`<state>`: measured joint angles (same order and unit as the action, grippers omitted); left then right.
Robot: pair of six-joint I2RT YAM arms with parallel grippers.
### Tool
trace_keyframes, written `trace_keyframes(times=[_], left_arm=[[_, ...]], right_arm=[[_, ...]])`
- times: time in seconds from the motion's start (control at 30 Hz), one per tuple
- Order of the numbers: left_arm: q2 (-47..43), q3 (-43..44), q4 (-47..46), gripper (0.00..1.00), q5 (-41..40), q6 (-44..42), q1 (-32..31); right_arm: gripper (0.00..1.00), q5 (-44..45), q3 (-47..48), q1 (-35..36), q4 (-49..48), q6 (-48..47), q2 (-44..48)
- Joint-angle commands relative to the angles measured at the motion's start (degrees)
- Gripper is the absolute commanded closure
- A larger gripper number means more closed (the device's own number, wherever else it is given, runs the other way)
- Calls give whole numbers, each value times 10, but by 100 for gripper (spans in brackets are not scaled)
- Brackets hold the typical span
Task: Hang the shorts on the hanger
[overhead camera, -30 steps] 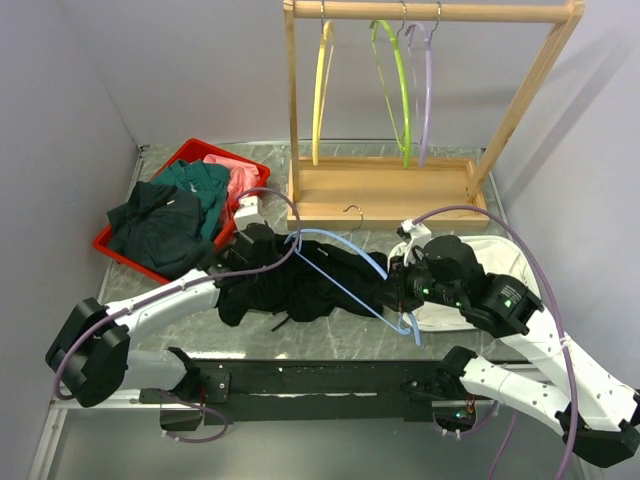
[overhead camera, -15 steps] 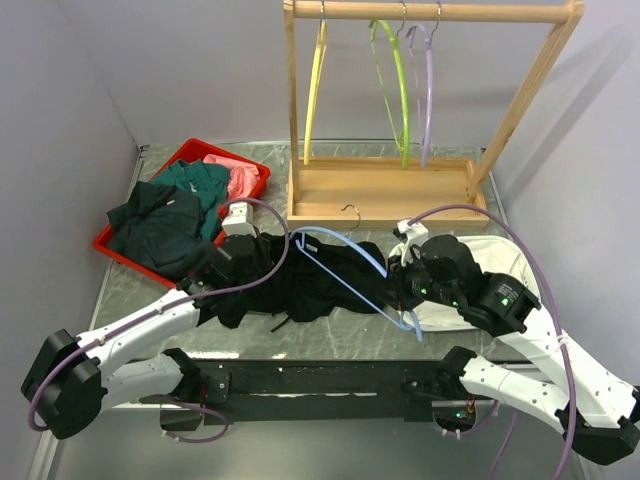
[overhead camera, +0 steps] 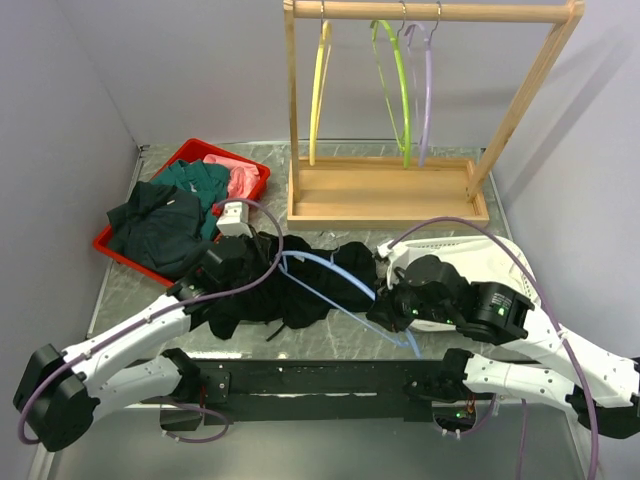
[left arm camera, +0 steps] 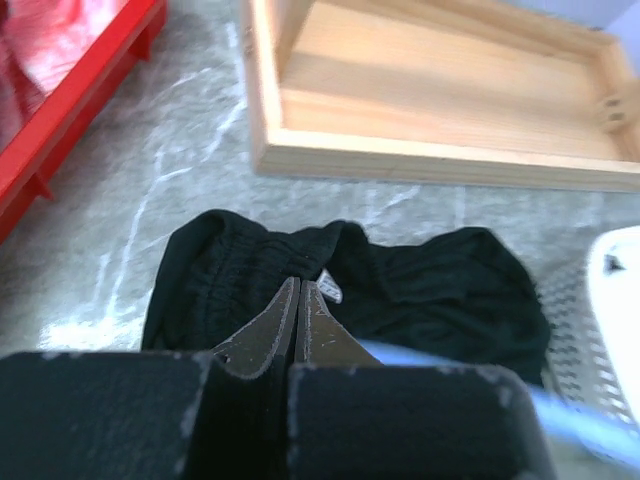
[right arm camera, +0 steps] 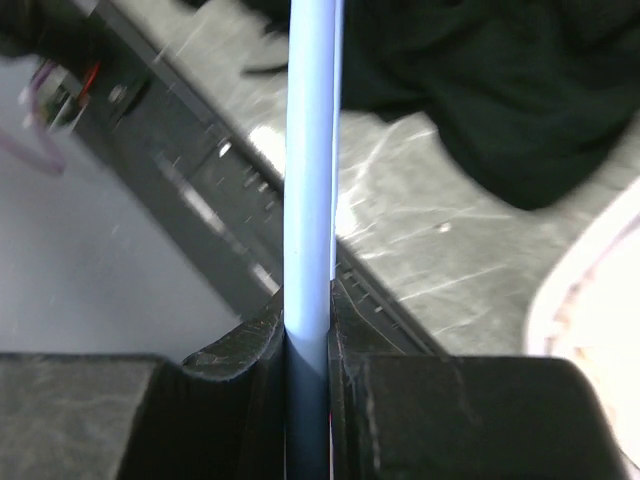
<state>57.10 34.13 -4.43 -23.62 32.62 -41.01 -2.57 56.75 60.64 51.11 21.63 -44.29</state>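
Observation:
The black shorts (overhead camera: 300,285) lie crumpled on the table between my arms. They also show in the left wrist view (left arm camera: 430,290) and the right wrist view (right arm camera: 480,90). The light-blue hanger (overhead camera: 335,272) lies slanted across them; its hook shows at their upper edge. My left gripper (overhead camera: 262,258) sits at the shorts' left part. Its jaws (left arm camera: 298,285) are pressed together at the waistband beside a white label, seemingly pinching fabric. My right gripper (overhead camera: 390,305) is shut on the hanger's bar (right arm camera: 310,150), just right of the shorts.
A red bin (overhead camera: 120,245) at the left holds dark green clothes (overhead camera: 165,220) and a pink cloth (overhead camera: 238,178). A wooden rack (overhead camera: 385,195) behind carries yellow (overhead camera: 320,90), green (overhead camera: 395,80) and lilac (overhead camera: 427,90) hangers. A white mesh tray (overhead camera: 500,265) lies under the right arm.
My right gripper has moved slightly toward the near-left; my left gripper has mainly risen. The shorts and the hanger have shifted left and nearer. The hanger's hook is still in sight.

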Motion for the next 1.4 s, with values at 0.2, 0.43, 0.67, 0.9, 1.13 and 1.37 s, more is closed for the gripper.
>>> trace_keyframes(times=[0.2,0.43,0.67,0.9,1.13,1.37], left_arm=[[-124,1,-13,99,110,-13,-2],[-125,38,59,99,82,-6,-2],[-103,134,95,99,128,-41,-2],[-98,192,117,99,259,-67,-32],[-112,241,145,99,337,-80,-93],[-132,249,194,85,196,-78,-111]], right_arm=[[100,121,2,5,-95,-21,20],[100,13,-44,17,-178,-62,51],[100,-25,-66,33,-198,-77,118],[100,25,-116,33,-305,-69,153],[100,47,-197,33,-455,-77,177],[100,88,-287,33,-611,-73,188]])
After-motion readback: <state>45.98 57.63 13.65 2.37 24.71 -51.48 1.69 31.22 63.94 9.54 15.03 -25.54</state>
